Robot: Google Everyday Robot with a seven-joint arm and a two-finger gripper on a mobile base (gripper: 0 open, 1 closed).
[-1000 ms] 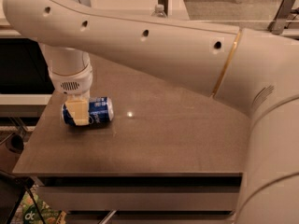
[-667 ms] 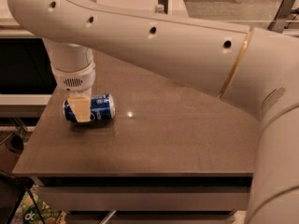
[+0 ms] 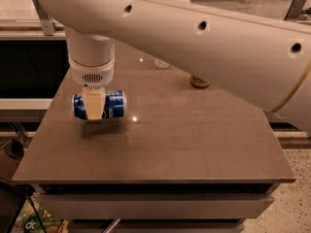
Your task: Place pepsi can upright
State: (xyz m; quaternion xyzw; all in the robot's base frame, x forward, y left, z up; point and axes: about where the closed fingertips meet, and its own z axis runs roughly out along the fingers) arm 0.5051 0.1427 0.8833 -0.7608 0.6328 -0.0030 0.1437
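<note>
The pepsi can (image 3: pixel 115 106) is blue with white lettering and lies on its side, long axis left to right, near the left edge of the brown table (image 3: pixel 194 140). My gripper (image 3: pixel 95 114) hangs straight down from the white wrist and is shut on the can's middle. One tan finger (image 3: pixel 95 105) covers the can's front. The can hangs slightly above the table, with a shadow under it.
My big white arm crosses the top of the view and hides the back of the table. Below it show the bottom of a tan can (image 3: pixel 199 82) and the base of a clear bottle (image 3: pixel 162 63). The table's front edge (image 3: pixel 155 179) is close to me.
The gripper, which was already shut on the lying can on the table, has raised it a little. The arm now sits higher in the view.
</note>
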